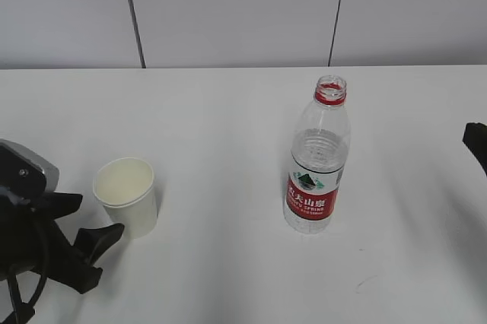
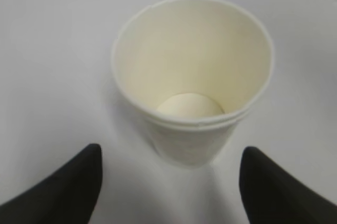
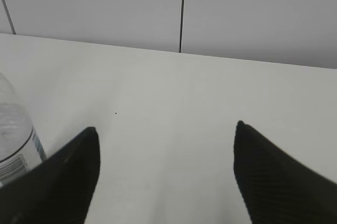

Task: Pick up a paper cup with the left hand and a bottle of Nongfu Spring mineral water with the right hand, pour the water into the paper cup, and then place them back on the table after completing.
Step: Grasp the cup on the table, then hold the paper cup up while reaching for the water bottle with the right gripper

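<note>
Your paper cup (image 1: 125,195) stands upright on the white table (image 1: 221,119), on the left side. Your left hand (image 1: 90,225) is right beside it, low on the table, and its two black fingers (image 1: 97,239) point at the cup's bottom. In the left wrist view you see the cup (image 2: 192,103) straight ahead, just past the finger tips and in line with the gap between them. The left hand (image 2: 171,182) is spread wide, though not as wide as the cup's rim, and it holds nothing. The fingers do not touch the cup. The inside of the cup looks pale and bare (you cannot tell if any water is in there).

Your bottle (image 1: 316,158) stands upright too, right of the middle of the table, well apart from the cup. It has a red label, a red ring at the neck and no cap on top. The clear water (image 1: 318,158) fills the lower part.

Your right hand (image 1: 476,143) only peeks in at the right edge, well apart from the bottle. In the right wrist view the right hand (image 3: 166,169) is also spread wide and holds nothing. The bottle (image 3: 16,140) sits off at the left edge there, beside the left finger (image 3: 63,176), not between the two.
</note>
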Robot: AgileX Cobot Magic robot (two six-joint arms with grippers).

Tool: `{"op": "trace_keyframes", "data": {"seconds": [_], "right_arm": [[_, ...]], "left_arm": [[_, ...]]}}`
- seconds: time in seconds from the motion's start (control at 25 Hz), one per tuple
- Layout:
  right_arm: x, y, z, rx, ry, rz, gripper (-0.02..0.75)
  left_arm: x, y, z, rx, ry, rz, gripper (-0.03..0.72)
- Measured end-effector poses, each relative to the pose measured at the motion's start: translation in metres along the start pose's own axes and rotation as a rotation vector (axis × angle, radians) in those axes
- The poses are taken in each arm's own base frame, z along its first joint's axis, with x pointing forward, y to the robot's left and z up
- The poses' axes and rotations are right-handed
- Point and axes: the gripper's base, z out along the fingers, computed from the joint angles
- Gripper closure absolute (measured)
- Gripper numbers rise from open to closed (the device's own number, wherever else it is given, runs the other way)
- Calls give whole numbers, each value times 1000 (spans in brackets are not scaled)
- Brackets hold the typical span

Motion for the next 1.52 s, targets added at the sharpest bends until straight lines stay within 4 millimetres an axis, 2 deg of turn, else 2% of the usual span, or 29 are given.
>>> {"op": "trace_keyframes", "data": {"seconds": [0.24,0.44,0.56,0.8,1.12,1.52], "right_arm": [[0,0,0,-1,-2,-3,150],[0,0,0,-1,-3,-3,150],[0,0,0,-1,-3,-3,150],[0,0,0,-1,-3,-3,151],[0,0,0,-2,-5,-5,150],[0,0,0,-2,-5,-5,150]], "left_arm": [[6,-5,11,50,-42,8,184],[12,-7,20,68,-99,-24,92],[15,-9,24,86,-124,-32,71],[26,-12,29,117,-85,-38,70],[27,-12,32,119,-80,-40,90],[12,-7,46,115,-143,-20,95]]}}
